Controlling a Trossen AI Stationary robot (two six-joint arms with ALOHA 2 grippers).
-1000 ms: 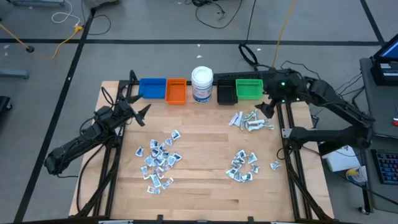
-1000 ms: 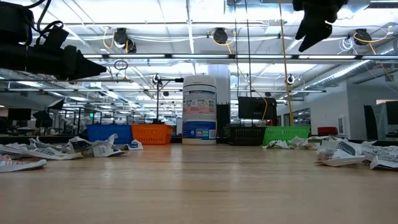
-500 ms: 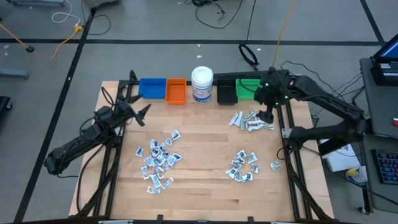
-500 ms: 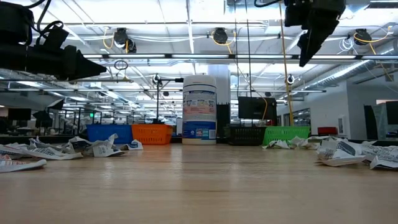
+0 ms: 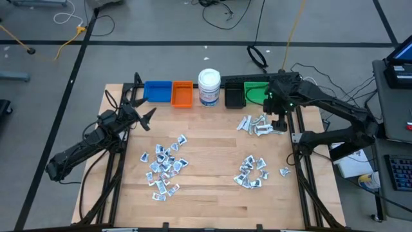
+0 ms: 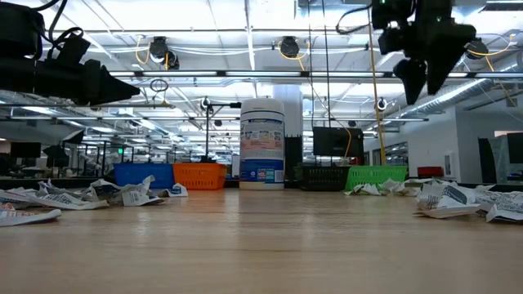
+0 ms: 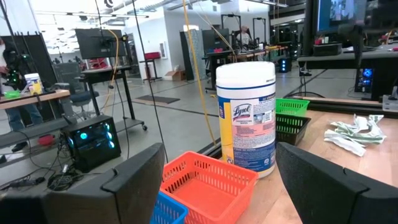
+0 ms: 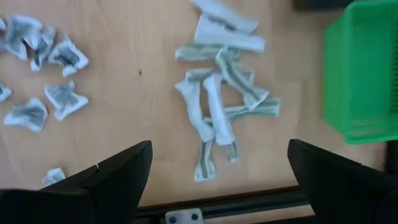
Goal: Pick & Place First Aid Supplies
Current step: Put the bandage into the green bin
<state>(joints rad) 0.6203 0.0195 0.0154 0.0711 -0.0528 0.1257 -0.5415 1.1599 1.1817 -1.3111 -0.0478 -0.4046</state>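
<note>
The right gripper (image 5: pixel 278 120) is hanging over the far right pile of packets (image 5: pixel 260 125), its fingers (image 6: pixel 413 80) spread wide, pointing down and holding nothing. From its wrist, those long folded strips (image 8: pixel 217 106) are lying directly below on the bare counter (image 5: pixel 212 145), with the green bin (image 8: pixel 362 74) just beside them and smaller squarish packets (image 8: pixel 46 74) farther off. In the low view the gripper (image 6: pixel 423 82) is hanging well above the counter, clear of the pile (image 6: pixel 458 198).

The left gripper (image 5: pixel 145 118) is waiting over the counter's left side, its fingers (image 7: pixel 134 180) also spread wide and empty. Past them its wrist camera is showing the orange bin (image 7: pixel 208 183), a corner of the blue bin (image 7: pixel 166 211) and the white jar (image 7: pixel 245 115).

Two more piles of packets are lying nearer the front: one left of centre (image 5: pixel 165 165), one right of centre (image 5: pixel 252 173), with a stray packet (image 5: pixel 284 171) near the right edge. Along the far edge, the blue bin (image 5: pixel 157 91), orange bin (image 5: pixel 182 94), jar (image 5: pixel 209 87), black bin (image 5: pixel 234 96) and green bin (image 5: pixel 257 92) are standing in a row.
</note>
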